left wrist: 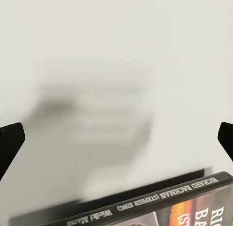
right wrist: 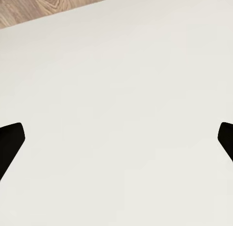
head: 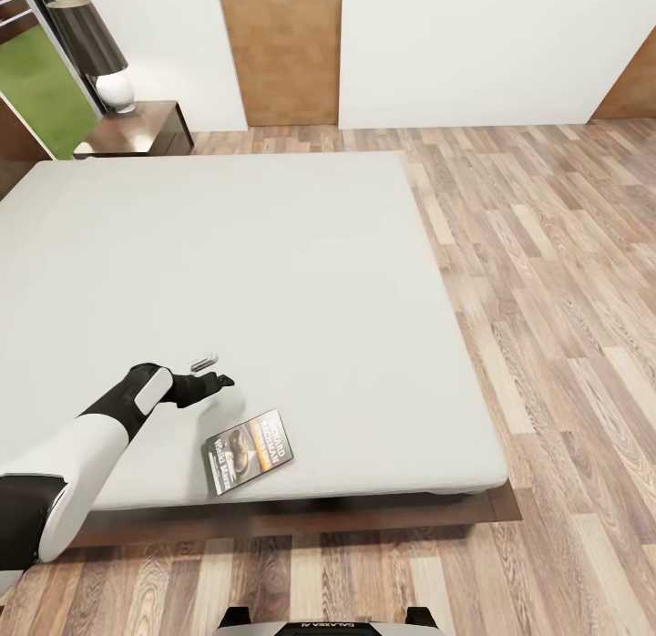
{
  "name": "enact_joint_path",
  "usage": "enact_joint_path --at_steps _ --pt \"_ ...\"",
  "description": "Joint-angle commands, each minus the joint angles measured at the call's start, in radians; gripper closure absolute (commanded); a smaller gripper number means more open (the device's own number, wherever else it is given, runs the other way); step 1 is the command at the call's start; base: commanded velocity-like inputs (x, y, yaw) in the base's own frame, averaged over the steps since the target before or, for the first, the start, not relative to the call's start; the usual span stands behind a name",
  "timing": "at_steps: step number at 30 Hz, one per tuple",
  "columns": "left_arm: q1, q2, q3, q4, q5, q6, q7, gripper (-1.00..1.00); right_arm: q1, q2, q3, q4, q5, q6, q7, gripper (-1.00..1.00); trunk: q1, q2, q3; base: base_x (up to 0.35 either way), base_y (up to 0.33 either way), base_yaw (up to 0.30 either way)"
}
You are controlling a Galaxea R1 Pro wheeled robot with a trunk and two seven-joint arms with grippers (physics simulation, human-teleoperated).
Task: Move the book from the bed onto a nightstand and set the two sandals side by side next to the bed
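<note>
At the far left of the head view, a low dark reddish-brown wooden nightstand (head: pixel 146 130) stands at the head of the bed beside the window, carrying a white-based lamp with a black shade (head: pixel 96 53). The very large low bed with its plain light-grey mattress (head: pixel 273 281) spreads across the middle. Over its near part hangs the left hand (head: pixel 211 370), fingers spread apart and holding nothing; in the left wrist view the two dark fingertips (left wrist: pixel 10 143) stand wide at either edge above the bare mattress. Just beside it, toward the foot edge, lies the thin small paperback book with a dark cover and an orange band of lettering (head: pixel 248 451), flat, its spine showing in the left wrist view (left wrist: pixel 160 197). The right hand (right wrist: pixel 116 141) is likewise open, over a pale surface.

The step in hand looks to be grasping the book. Since it lies flat, the left hand should probably come back toward the foot edge, lower, and close across a narrow edge rather than press from above. To the right is light wood-plank floor (head: pixel 565 281); no sandals appear.
</note>
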Motion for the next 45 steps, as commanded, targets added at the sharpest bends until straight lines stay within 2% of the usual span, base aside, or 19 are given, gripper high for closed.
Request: enact_joint_path --at_steps 1,17,24,45 --pt "0.000 0.001 -0.004 -0.001 -0.004 0.002 -0.005 -1.00 0.000 0.000 -0.008 0.001 0.011 0.002 -0.003 -1.00 0.000 0.000 0.000 0.000 0.000 0.000" --pt "0.000 0.000 -0.004 -0.001 -0.004 0.003 -0.005 -1.00 0.000 0.000 -0.008 0.001 0.011 0.002 -0.003 -1.00 0.000 0.000 0.000 0.000 0.000 0.000" --pt "-0.001 0.000 -0.003 -0.001 -0.004 0.001 -0.005 -1.00 0.000 0.000 -0.008 0.001 0.011 0.002 -0.003 -1.00 0.027 -0.049 -0.022 0.000 0.000 0.000" --pt "0.000 0.000 -0.003 -0.020 -0.004 0.001 -0.005 -1.00 0.000 0.000 -0.008 0.001 0.011 0.001 -0.003 -1.00 0.027 -0.049 -0.022 0.000 0.000 0.000"
